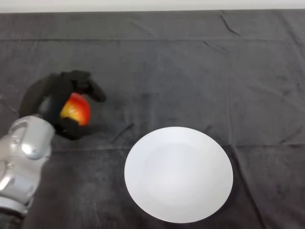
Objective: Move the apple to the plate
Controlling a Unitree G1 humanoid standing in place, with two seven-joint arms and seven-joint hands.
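Observation:
A red and yellow apple (76, 109) is at the left of the table, inside my left hand (57, 93). The black fingers curl over its top and the thumb wraps under its front, so the hand is shut on it. Part of the apple is hidden by the fingers. I cannot tell whether the apple rests on the cloth or is just off it. A white round plate (178, 174) lies empty to the right and nearer the front, well apart from the hand.
The dark cloth (190, 71) covers the whole table, with creases and folds. A pale strip of the far edge (152, 5) runs along the top. My silver-grey forearm (24, 162) comes in from the lower left.

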